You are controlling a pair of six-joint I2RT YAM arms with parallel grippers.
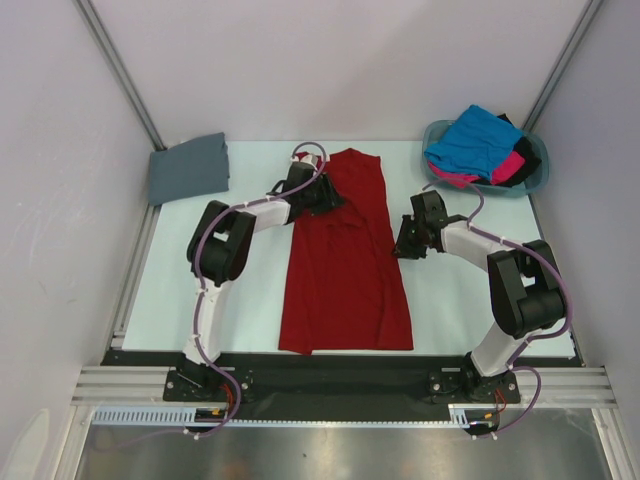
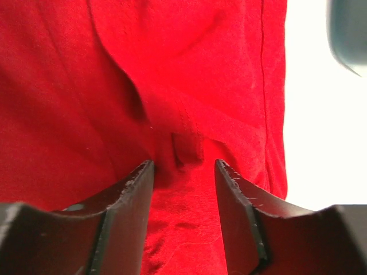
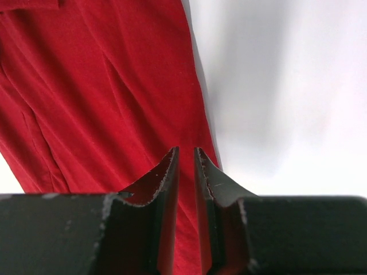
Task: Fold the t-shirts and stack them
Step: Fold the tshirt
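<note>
A deep red t-shirt (image 1: 345,260) lies flat on the white table (image 1: 250,290), folded lengthwise into a long strip. My left gripper (image 1: 325,195) hovers over the strip's upper left part. In the left wrist view its jaws (image 2: 183,166) stand open over wrinkled red cloth (image 2: 172,86), clamping nothing. My right gripper (image 1: 403,245) is at the strip's right edge. Its fingers (image 3: 186,150) are a narrow gap apart above the red cloth (image 3: 114,86), with nothing pinched. A slate grey t-shirt (image 1: 188,168) lies folded at the back left.
A teal basket (image 1: 540,165) at the back right holds a bright blue shirt (image 1: 470,140), a hot pink one (image 1: 512,165) and a black one (image 1: 525,172). White walls and metal rails enclose the table. A blurred dark shape (image 2: 350,34) shows beyond the red shirt's edge.
</note>
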